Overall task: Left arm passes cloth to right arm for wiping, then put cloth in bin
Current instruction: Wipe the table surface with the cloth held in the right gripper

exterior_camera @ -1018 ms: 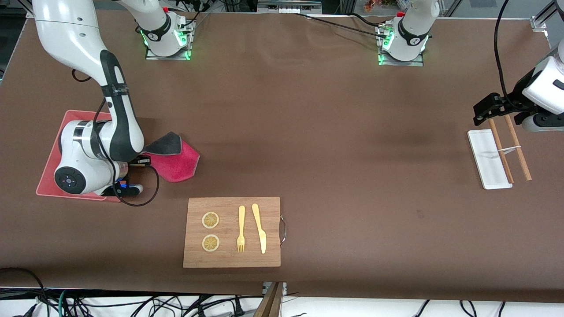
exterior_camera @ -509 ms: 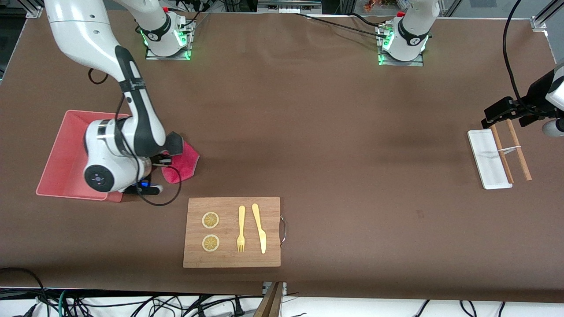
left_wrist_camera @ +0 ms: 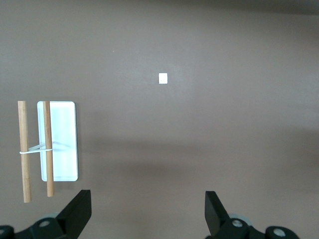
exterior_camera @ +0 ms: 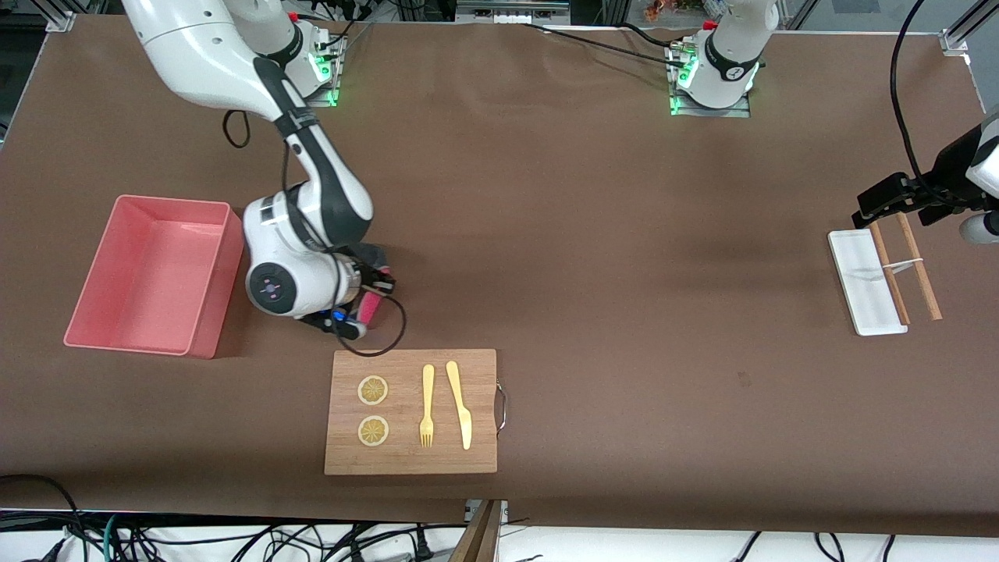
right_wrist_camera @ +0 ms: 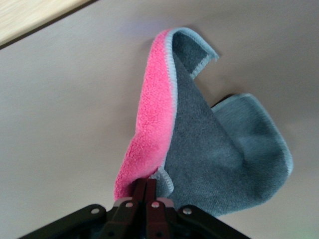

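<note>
My right gripper [exterior_camera: 360,295] is shut on the cloth [exterior_camera: 369,307], low over the table between the bin [exterior_camera: 222,289] and the cutting board. In the right wrist view the closed fingers [right_wrist_camera: 145,186] pinch one edge of the cloth [right_wrist_camera: 209,149]. Its crimson-pink face is folded against the dark grey face, and it trails on the brown table. The pink bin stands empty at the right arm's end of the table. My left gripper [exterior_camera: 890,199] is open and empty, held above the white tray at the left arm's end. It also shows open in the left wrist view [left_wrist_camera: 147,199].
A wooden cutting board [exterior_camera: 476,375] with two lemon slices, a fork and a knife lies nearer the front camera than the cloth. A small white tray [exterior_camera: 862,281] with a pair of chopsticks [exterior_camera: 917,265] lies under the left gripper. They also show in the left wrist view [left_wrist_camera: 62,144].
My right gripper has moved from the bin toward the middle of the table, drawing the cloth along. The bin is now uncovered. The left gripper shifted slightly toward the table's end.
</note>
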Controlling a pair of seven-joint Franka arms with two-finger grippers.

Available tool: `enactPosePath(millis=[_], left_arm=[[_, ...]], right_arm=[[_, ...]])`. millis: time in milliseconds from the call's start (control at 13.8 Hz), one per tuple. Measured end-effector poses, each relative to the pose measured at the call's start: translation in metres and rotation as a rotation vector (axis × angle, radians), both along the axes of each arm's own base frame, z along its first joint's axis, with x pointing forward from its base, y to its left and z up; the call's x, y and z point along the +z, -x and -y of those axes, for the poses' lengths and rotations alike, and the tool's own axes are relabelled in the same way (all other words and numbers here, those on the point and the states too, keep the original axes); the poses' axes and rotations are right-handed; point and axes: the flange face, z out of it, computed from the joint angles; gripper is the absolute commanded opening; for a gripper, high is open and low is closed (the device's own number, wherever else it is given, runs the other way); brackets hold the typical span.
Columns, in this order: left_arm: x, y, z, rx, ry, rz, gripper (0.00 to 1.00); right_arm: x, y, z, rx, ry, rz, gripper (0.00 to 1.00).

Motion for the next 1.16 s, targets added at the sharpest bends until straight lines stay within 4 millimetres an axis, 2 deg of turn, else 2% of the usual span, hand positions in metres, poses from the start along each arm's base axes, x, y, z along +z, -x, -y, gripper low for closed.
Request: enactPosePath(millis=[145, 364, 509, 655, 727, 800, 945, 1164], left_arm=[[-0.004, -0.002, -0.001, 0.004, -0.001, -0.006, 1.0], [0.006, -0.006, 0.003, 0.019, -0.019, 0.015, 1.0], [0.008, -0.007, 0.008, 0.023, -0.022, 0.019, 1.0], [0.006, -0.008, 0.009, 0.023, -0.022, 0.017, 1.0], [0.006, -0.009, 0.008, 0.025, -0.022, 0.016, 1.0], [0.005, -0.009, 0.007, 0.026, -0.022, 0.016, 1.0], [0.004, -0.01, 0.008, 0.024, -0.022, 0.014, 1.0], [0.003, -0.01, 0.007, 0.027, -0.022, 0.007, 1.0]], right_arm=[[-0.005, 0.008, -0.03, -0.054, -0.013, 0.013, 0.0], [0.0, 0.014, -0.061, -0.145, -0.083, 0.029, 0.0], [0.004, 0.017, -0.072, -0.161, -0.108, 0.031, 0.0], [0.003, 0.018, -0.069, -0.146, -0.104, 0.016, 0.0], [0.0, 0.02, -0.06, -0.113, -0.091, -0.014, 0.0], [-0.004, 0.017, -0.042, -0.07, -0.076, -0.044, 0.0], [-0.009, 0.002, 0.015, 0.013, -0.067, -0.081, 0.0], [-0.009, -0.018, 0.111, 0.158, -0.043, -0.098, 0.0]])
